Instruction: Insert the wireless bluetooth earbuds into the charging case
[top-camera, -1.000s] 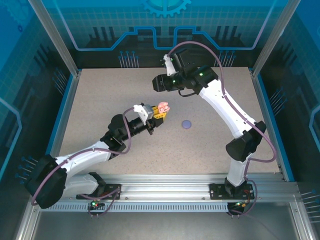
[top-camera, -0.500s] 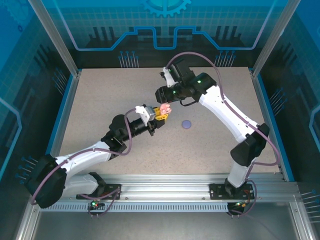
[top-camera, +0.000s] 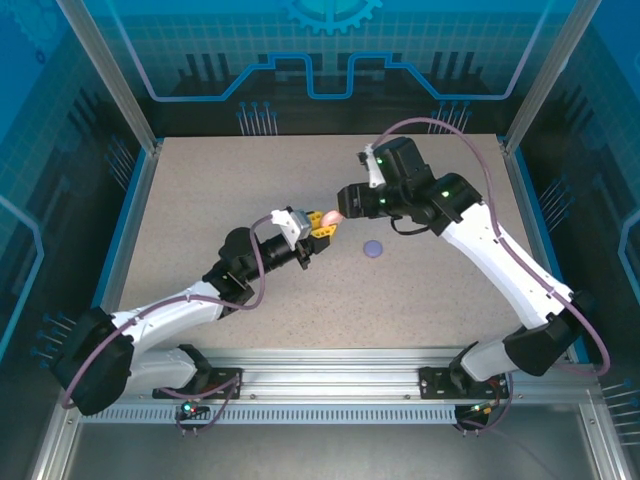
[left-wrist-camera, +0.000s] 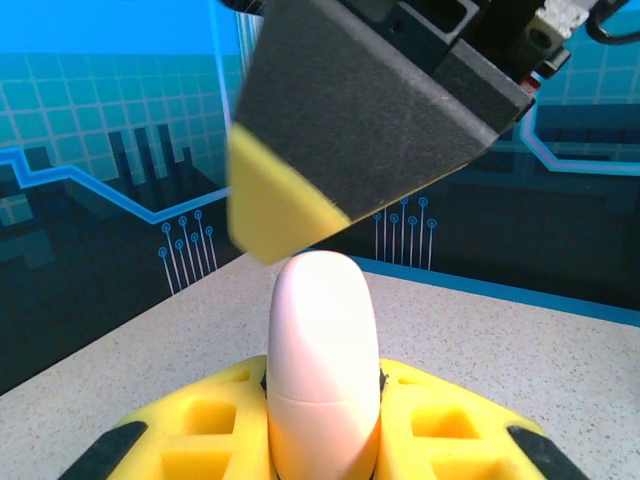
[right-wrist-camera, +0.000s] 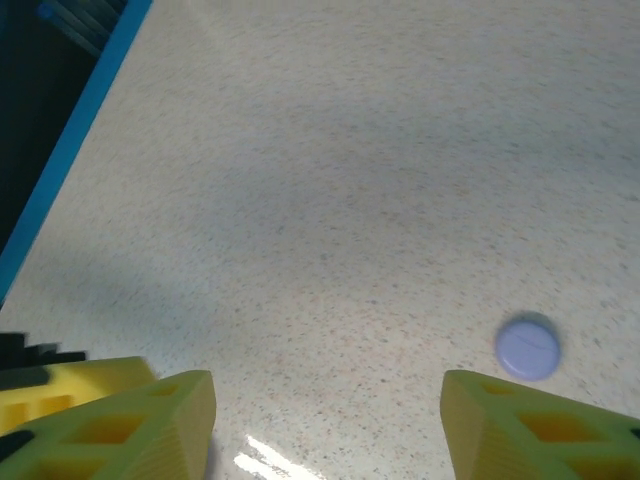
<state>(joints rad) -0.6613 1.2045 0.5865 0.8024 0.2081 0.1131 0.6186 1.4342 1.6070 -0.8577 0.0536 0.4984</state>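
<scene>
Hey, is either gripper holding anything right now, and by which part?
The left gripper clamps the pink case by its lower half, upper half sticking out. The right gripper is open, holding nothing.

Glossy pale pink rounded plastic charging case (left-wrist-camera: 322, 360), thin seam across its lower part, clamped upright in the left gripper (top-camera: 322, 226), small round purple case (top-camera: 373, 248) laid flat on speckled tabletop (top-camera: 200, 200), well apart.

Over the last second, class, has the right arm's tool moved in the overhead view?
Yes. The right tool has shifted down and right in the overhead view, ending closer to the purple round case, which stayed put.
</scene>
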